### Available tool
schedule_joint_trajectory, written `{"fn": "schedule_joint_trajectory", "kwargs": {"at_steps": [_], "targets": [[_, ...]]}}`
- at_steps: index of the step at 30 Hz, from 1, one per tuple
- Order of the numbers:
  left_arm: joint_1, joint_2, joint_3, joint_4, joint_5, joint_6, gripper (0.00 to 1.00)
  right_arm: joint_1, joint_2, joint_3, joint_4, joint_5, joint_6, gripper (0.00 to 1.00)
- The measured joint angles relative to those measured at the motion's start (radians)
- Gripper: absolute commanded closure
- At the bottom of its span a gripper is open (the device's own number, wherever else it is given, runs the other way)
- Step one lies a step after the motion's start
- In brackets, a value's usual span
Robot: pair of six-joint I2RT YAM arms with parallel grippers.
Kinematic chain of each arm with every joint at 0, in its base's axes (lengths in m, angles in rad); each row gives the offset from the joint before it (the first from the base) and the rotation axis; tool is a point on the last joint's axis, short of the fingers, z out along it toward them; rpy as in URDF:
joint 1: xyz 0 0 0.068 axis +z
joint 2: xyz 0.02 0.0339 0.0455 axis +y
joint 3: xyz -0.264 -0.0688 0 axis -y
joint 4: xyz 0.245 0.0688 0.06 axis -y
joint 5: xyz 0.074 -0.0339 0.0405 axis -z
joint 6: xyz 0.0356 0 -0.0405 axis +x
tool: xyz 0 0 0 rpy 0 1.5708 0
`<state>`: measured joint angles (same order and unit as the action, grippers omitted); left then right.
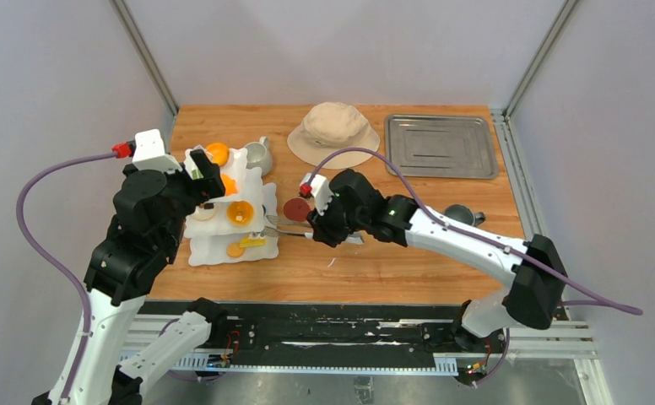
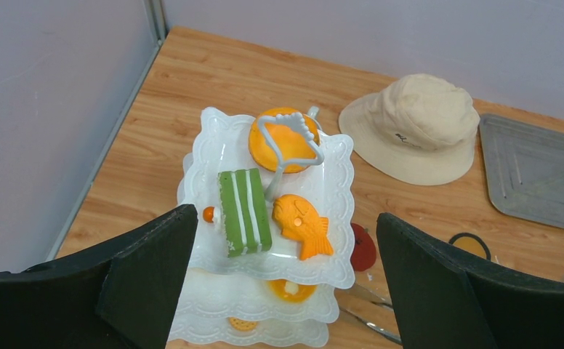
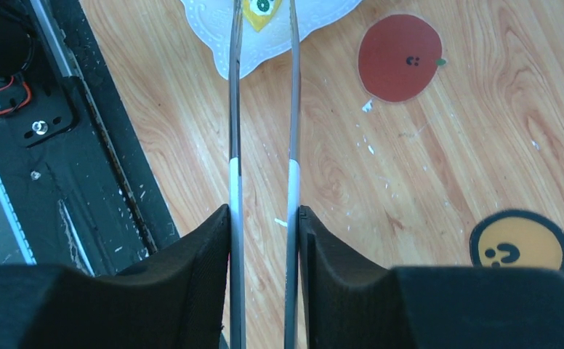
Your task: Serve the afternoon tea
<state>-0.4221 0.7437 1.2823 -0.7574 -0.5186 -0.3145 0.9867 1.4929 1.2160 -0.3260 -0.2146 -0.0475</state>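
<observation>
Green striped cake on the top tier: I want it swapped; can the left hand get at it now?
Probably yes: the left hand hangs open above the stand, the green cake uncovered; only the handle loop stands close.

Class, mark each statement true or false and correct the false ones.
The right gripper is shut on the metal tongs. True.
The left gripper grips the green striped cake. False: the left gripper is open above the three-tier stand, where the green striped cake lies.
The bucket hat lies on the metal tray. False: the bucket hat lies on the table beside the metal tray.
An orange fish-shaped pastry lies on the stand's top tier. True.
</observation>
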Motion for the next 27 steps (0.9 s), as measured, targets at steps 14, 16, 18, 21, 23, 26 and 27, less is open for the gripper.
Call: {"fn": "schedule_joint_trajectory", "kwargs": {"at_steps": [14, 16, 18, 21, 23, 26, 27], "targets": [[0.0, 0.002, -0.003, 0.002, 0.007, -0.001, 0.02, -0.205, -0.357, -0.357, -0.005, 0.402, 0.222, 0.7], [0.0, 0.003, -0.008, 0.003, 0.011, -0.004, 0.02, -0.206, -0.407, -0.409, -0.016, 0.486, 0.27, 0.7], [0.0, 0.008, -0.013, 0.007, 0.016, -0.008, 0.02, -0.206, -0.454, -0.45, -0.024, 0.563, 0.314, 0.69], [0.0, 0.016, -0.021, 0.018, 0.023, -0.012, 0.02, -0.206, -0.498, -0.496, -0.032, 0.663, 0.375, 0.68], [0.0, 0.023, -0.023, 0.021, 0.028, -0.013, 0.02, -0.206, -0.502, -0.515, -0.039, 0.718, 0.418, 0.67], [0.0, 0.027, -0.027, 0.024, 0.033, -0.016, 0.02, -0.206, -0.483, -0.542, -0.048, 0.777, 0.481, 0.63], [0.0, 0.029, -0.027, 0.024, 0.035, -0.016, 0.02, -0.206, -0.472, -0.548, -0.048, 0.789, 0.5, 0.61]]}}
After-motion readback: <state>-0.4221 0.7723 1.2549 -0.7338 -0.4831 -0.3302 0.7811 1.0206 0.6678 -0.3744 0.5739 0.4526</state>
